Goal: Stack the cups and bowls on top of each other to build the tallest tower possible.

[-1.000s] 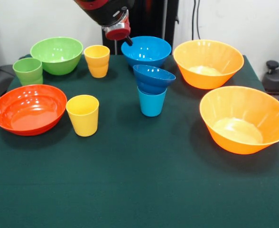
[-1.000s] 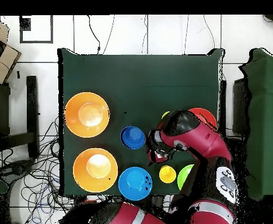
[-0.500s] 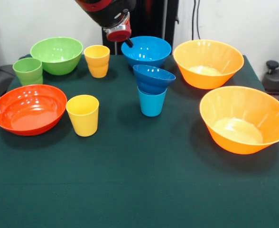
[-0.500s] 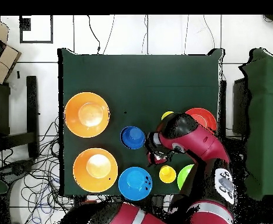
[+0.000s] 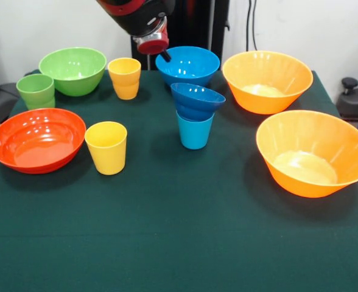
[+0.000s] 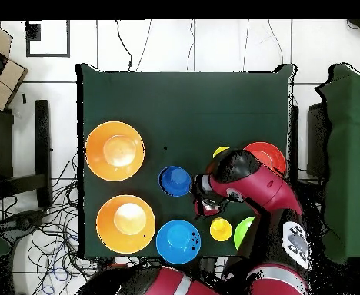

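Standing upright near the table's [image 5: 185,243] middle, the light blue cup [image 5: 194,131] carries the small dark blue bowl [image 5: 197,100], tilted, mouth upward: a two-piece tower whose long axis runs vertical. Other cups and bowls sit apart, mouths up, ready for picking. The gripper [image 5: 151,42] hovers near the far edge; whether it is open cannot be told.

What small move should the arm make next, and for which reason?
Probably a short move down toward the far yellow cup. The gripper hangs above the table between that cup and the medium light blue bowl, holding nothing. So far the tower is only the dark blue bowl resting on the light blue cup; it needs another piece.
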`<state>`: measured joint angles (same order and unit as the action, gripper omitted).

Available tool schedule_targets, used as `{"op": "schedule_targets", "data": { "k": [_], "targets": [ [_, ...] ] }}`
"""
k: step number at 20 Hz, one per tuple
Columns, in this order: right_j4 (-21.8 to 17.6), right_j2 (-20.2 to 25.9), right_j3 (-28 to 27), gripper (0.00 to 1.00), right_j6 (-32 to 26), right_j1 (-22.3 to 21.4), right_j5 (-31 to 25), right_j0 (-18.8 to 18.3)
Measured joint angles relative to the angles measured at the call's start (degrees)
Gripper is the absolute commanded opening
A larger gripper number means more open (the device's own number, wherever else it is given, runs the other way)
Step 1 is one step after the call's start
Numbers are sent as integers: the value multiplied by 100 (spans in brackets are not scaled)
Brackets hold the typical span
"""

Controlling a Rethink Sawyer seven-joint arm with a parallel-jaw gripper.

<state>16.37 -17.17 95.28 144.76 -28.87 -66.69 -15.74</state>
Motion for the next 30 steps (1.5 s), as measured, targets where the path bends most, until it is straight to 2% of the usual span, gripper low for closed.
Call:
{"op": "schedule_targets", "data": {
  "k": [7, 17, 30],
  "targets": [
    [0, 16, 27, 100, 0, 3, 159, 1],
    [1, -91, 54, 100, 0, 50, 907, 150],
    [2, -310, 125, 100, 0, 0, 934, 311]
  ]
}}
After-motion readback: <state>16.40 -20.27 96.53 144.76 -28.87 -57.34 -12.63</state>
